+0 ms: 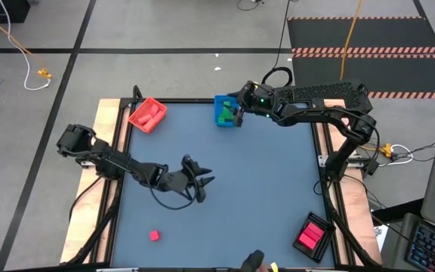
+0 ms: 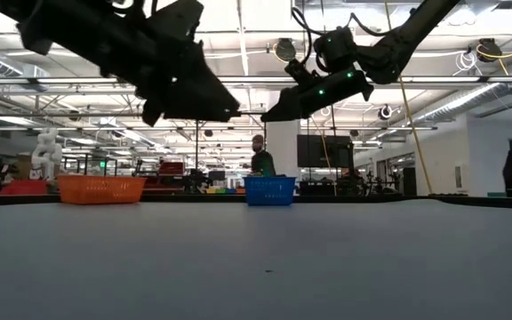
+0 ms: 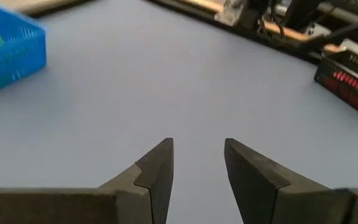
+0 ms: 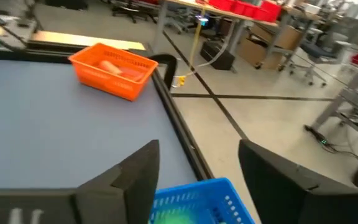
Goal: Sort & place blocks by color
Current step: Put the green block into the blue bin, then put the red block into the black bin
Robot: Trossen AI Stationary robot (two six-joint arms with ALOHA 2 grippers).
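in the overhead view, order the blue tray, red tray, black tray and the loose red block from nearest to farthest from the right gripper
1. Blue tray: right under the right gripper, at the table's far edge.
2. Red tray: far left corner.
3. Black tray: near right corner.
4. Loose red block: near edge, left of centre.

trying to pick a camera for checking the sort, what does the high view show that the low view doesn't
Only the high view shows a loose red block on the mat, the black tray with pink pieces, green blocks inside the blue basket, and the right hand open directly over that basket. Only the low view shows a person in the room behind. Both show the orange-red basket, the blue basket and both arms, the left hand raised and empty.
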